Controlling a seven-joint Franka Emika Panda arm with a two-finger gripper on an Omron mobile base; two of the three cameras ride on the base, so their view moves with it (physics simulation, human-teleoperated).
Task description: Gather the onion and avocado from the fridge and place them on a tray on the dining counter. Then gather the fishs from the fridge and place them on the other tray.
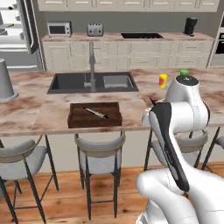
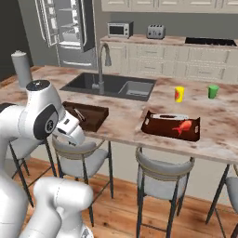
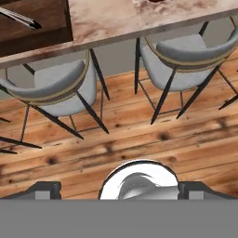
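Worktop (image 2: pixel 125 118) carrying dark tray (image 1: pixel 95 115) with a thin utensil (image 1: pixel 96 113) inside, near sink (image 1: pixel 92 82); reddish tray (image 2: pixel 171 125) farther along, holding a red fish (image 2: pixel 182 127). Fridge (image 2: pixel 65 29) standing open behind. Tool (image 3: pixel 119 190) with fingers spread wide apart, empty, pointing down at floor (image 3: pixel 139 139) and stools (image 3: pixel 60 88)

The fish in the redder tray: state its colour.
Bright red-orange; the fish lies in the other tray, clearest in the right base view.
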